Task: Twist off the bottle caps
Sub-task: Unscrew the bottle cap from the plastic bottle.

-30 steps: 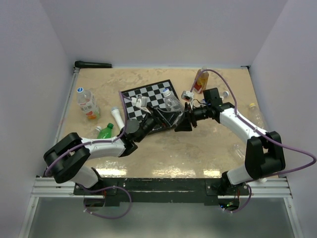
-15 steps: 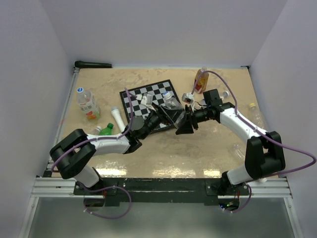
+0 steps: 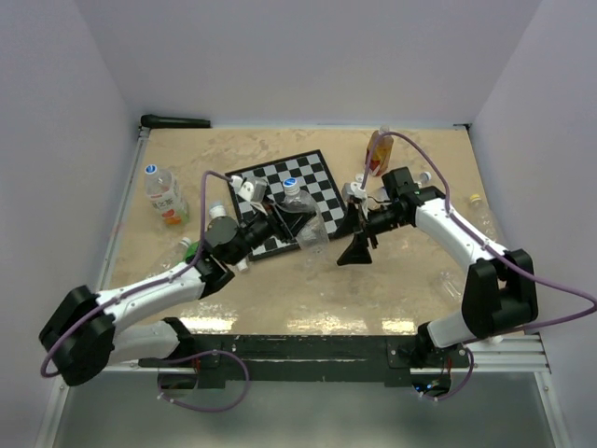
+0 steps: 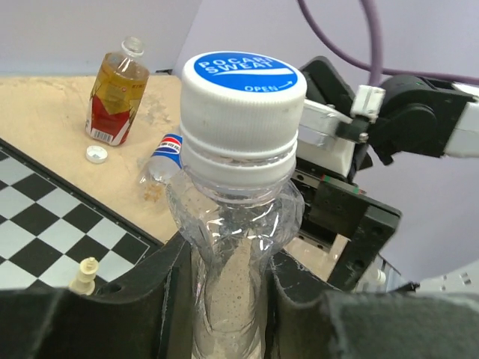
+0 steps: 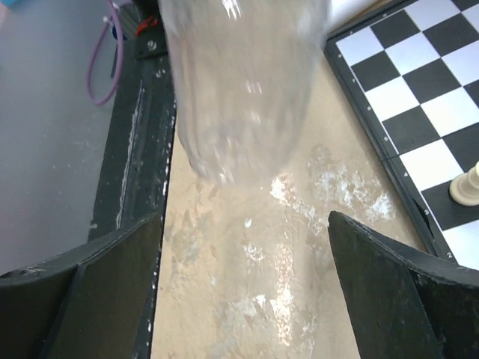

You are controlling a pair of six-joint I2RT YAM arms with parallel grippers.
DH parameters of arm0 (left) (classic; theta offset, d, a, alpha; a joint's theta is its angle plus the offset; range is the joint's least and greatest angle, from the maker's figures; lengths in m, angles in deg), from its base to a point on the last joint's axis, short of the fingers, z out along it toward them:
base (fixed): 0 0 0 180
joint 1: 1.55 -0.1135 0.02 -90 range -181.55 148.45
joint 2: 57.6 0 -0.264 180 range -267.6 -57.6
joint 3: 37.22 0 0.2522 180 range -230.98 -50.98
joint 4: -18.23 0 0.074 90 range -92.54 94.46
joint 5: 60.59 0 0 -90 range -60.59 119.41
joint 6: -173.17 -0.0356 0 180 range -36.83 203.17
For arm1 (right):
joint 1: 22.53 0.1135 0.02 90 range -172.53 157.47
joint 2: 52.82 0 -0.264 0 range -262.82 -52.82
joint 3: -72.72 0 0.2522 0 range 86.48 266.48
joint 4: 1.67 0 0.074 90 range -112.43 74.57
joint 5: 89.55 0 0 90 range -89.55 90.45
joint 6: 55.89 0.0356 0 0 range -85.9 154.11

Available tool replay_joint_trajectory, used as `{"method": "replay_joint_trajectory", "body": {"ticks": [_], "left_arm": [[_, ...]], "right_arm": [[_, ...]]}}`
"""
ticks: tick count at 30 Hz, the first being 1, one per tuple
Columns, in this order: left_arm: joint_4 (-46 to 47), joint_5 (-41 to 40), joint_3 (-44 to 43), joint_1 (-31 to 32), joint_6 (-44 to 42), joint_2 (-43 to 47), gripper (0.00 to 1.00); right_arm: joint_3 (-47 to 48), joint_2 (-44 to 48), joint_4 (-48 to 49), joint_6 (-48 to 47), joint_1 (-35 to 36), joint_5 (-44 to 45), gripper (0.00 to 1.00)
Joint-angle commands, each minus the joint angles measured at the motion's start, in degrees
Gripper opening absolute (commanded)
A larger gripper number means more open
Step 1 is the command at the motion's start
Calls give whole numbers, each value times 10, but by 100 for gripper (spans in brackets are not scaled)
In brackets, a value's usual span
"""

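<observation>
A clear, crumpled bottle (image 4: 224, 224) stands upright between my left gripper's (image 4: 224, 299) black fingers, which are shut on its neck and shoulder. Its white cap (image 4: 243, 82), with a blue printed top, is still screwed on. In the top view the same bottle (image 3: 306, 224) with its cap (image 3: 290, 185) hangs over the chessboard's near edge, in my left gripper (image 3: 291, 224). My right gripper (image 3: 353, 235) stands open just right of the bottle and holds nothing. In the right wrist view its jaws (image 5: 243, 277) are wide apart, with the blurred bottle base (image 5: 239, 82) ahead of them.
A chessboard (image 3: 308, 173) with small pieces lies mid-table. An orange-labelled bottle (image 3: 164, 197), a green one (image 3: 192, 248) and a white one (image 3: 222, 217) lie to the left. An amber bottle (image 3: 377, 155) stands at the back, with a loose white cap (image 4: 95, 154) near it. Clear bottles (image 3: 481, 217) lie at the right.
My left gripper closed on the clear bottle and carried it left. My right gripper let go of it, opened wide and drew back slightly.
</observation>
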Motion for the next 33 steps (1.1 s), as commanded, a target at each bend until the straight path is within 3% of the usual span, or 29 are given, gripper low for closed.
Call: {"method": "replay_joint_trajectory", "body": {"ticks": [1,6,9,13,17,21,23,33], "left_arm": [[-199,79,-26,-18,-113,99,0],[-409,153,-96,-20,-209,130,0],[-516,182,-137,-20,-261,126,0],[-575,209,-163,-20,-312,127,0],[-595,239,-176,-17,-329,110,0],[-602,251,-185,-10,-334,94,0],[-606,258,-189,-6,-338,86,0],[-621,279,-215,9,-347,26,0]], "right_arm": [[27,34,-93,-133,1,32,98],[18,85,-70,-150,0,75,98],[21,140,-6,-96,0,147,98],[32,180,106,49,0,218,98],[101,132,-27,-28,-1,118,98],[164,52,-230,-225,0,57,97],[179,33,-283,-266,0,48,98],[208,54,-251,-202,21,51,97]]}}
